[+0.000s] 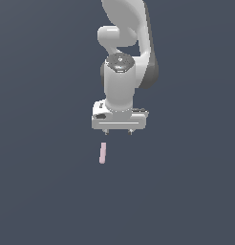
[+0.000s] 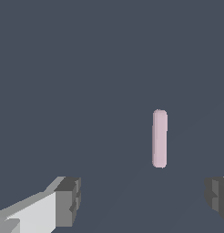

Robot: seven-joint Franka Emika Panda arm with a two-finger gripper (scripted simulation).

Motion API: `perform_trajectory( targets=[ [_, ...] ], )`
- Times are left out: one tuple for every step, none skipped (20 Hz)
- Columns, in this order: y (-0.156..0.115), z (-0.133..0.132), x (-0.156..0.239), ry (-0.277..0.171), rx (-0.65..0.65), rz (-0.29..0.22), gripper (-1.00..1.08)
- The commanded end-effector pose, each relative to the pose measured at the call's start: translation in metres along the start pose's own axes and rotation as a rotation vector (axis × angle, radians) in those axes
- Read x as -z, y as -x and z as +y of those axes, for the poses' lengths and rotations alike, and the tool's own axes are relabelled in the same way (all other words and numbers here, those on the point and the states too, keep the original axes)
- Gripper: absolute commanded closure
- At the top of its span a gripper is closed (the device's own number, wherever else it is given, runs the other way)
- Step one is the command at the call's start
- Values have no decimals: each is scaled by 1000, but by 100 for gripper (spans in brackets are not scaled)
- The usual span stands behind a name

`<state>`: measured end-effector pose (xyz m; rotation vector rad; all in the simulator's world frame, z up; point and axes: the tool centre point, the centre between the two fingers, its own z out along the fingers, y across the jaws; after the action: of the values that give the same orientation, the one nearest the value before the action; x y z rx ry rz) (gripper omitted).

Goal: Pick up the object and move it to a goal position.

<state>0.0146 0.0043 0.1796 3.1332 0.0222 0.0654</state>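
The object is a small, thin pale pink rod [image 1: 103, 153] with rounded ends, lying on the dark grey floor. In the exterior view it lies just below the white gripper [image 1: 118, 132] and slightly toward that view's left. The gripper points down, apart from the rod. In the wrist view the rod [image 2: 160, 138] lies ahead of the gap between the two fingers, nearer one side. The gripper [image 2: 143, 200] is open and empty, with its grey fingertips [image 2: 68, 201] wide apart.
The white Panda arm [image 1: 124, 43] rises behind the gripper at the top of the exterior view. A plain dark grey floor [image 1: 43, 191] fills the surroundings. No goal marker shows.
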Motion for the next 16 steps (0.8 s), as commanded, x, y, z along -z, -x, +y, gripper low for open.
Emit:
perform_trajectory(
  targets=[
    [0,0,0,0,0,0,-92],
    [0,0,1,-1,-1,2,-92],
    [-2,-1,3,-2,-2,7,-92],
    [-4,-3,6,-6,-5,15,-92],
    [-7,-5,11,-10,-9,26,-92],
    [-11,-8,17,-15,-13,39,-92],
    [-13,-11,22,-19,-16,50,-92],
    [-15,-13,25,-22,-19,58,-92],
    [-16,-14,28,-24,-20,63,-92],
    [-17,-14,29,-24,-20,64,-92],
    [-16,-14,29,-24,-20,64,-92],
    [-16,-14,28,-24,-20,62,-92],
    [-16,-13,26,-23,-19,60,-92],
    [-16,-12,24,-23,-20,59,-92],
    [-16,-10,22,-22,-20,57,-92],
    [-16,-8,19,-22,-20,55,-92]
  ],
)
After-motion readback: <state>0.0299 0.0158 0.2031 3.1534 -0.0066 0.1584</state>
